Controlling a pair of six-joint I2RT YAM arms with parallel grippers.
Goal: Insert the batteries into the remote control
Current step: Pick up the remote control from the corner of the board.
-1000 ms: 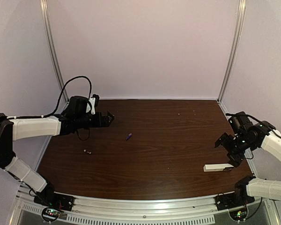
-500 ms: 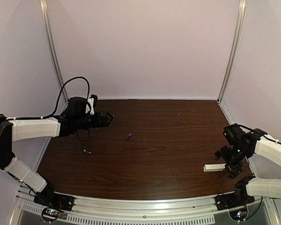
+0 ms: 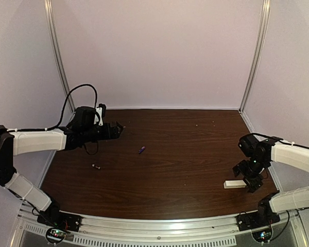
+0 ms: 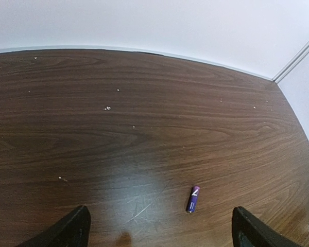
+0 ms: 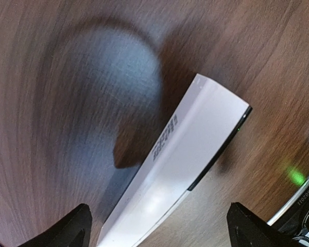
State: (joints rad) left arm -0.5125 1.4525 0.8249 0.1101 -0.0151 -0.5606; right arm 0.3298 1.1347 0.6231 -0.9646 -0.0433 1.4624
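The white remote control lies near the table's front right. In the right wrist view it fills the space between the fingertips, which stand apart on either side. My right gripper is open just above its right end. The bluish-purple battery lies mid-table; in the left wrist view it lies ahead between the open fingertips. The dark battery with a pale end lies at the front left. My left gripper is open and empty, hovering at the back left.
The dark wood table is boxed in by pale walls with metal corner posts. A black cable loops above the left arm. Small pale specks dot the far part of the table.
My right gripper has swung in and down over the right end of the remote control. The left arm has barely moved. The batteries and remote lie where they were.
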